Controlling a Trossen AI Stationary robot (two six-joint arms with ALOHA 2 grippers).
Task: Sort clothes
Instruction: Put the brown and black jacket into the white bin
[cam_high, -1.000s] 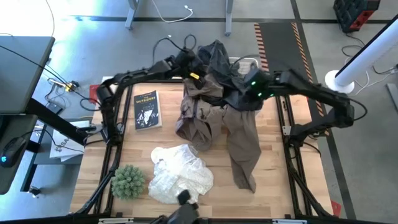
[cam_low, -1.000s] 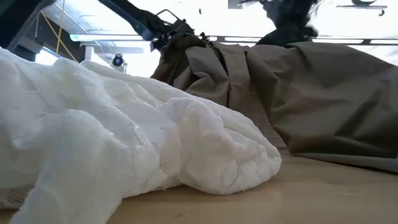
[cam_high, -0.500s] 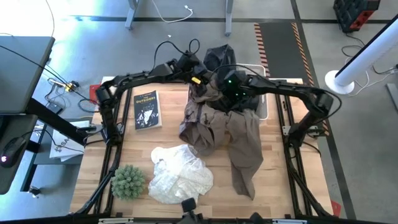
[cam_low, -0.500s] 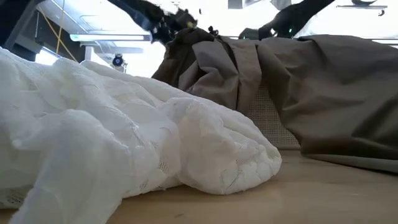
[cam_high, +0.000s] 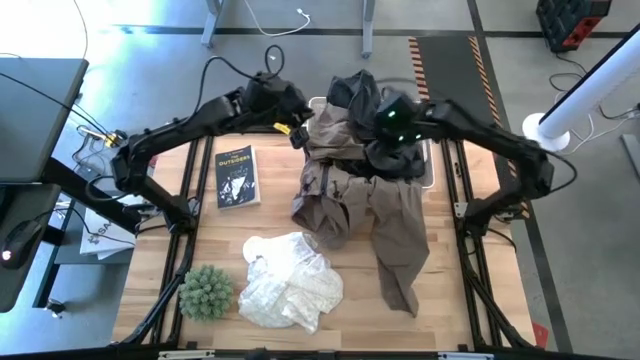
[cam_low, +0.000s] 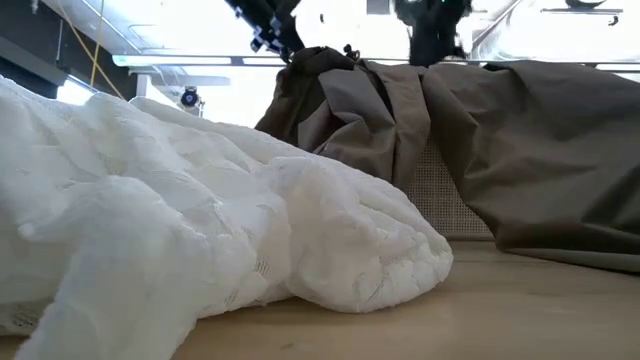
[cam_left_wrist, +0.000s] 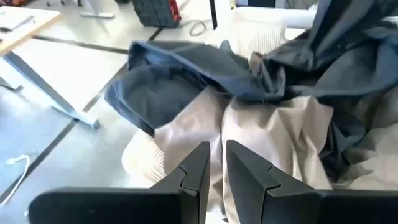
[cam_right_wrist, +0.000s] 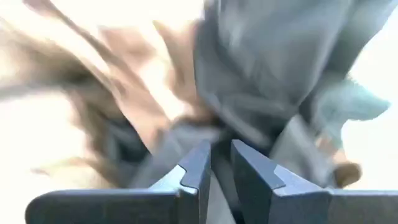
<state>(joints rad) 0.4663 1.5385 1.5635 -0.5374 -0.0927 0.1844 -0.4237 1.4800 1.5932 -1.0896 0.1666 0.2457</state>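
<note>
Khaki-brown trousers (cam_high: 385, 220) lie with their upper part heaped over the white basket (cam_high: 427, 168) and one leg stretched along the table toward its near edge. A dark grey piece (cam_high: 355, 95) is draped on top of them at the far edge. My left gripper (cam_high: 297, 132) is nearly shut but empty, above the heap's left side. My right gripper (cam_high: 392, 135) is on top of the heap, shut on dark grey cloth. A white patterned garment (cam_high: 290, 280) lies crumpled at the near left. My left gripper has nothing between its two fingers, coming level from the table's left. My right gripper has grey cloth (cam_right_wrist: 219, 134) between its fingers, coming from above. The wrist view is blurred, so which part and how many layers cannot be told.
A dark book (cam_high: 237, 177) lies at the far left and a round green spiky plant (cam_high: 205, 290) stands at the near left corner. The white garment (cam_low: 200, 230) fills the low view's foreground. Bare wood shows at the near right.
My right gripper has swung toward the table's left, then back a little and toward the far edge. My left gripper has risen and drawn slightly left. The trousers' upper part has bunched higher against the basket; the long leg has stayed on the table.
</note>
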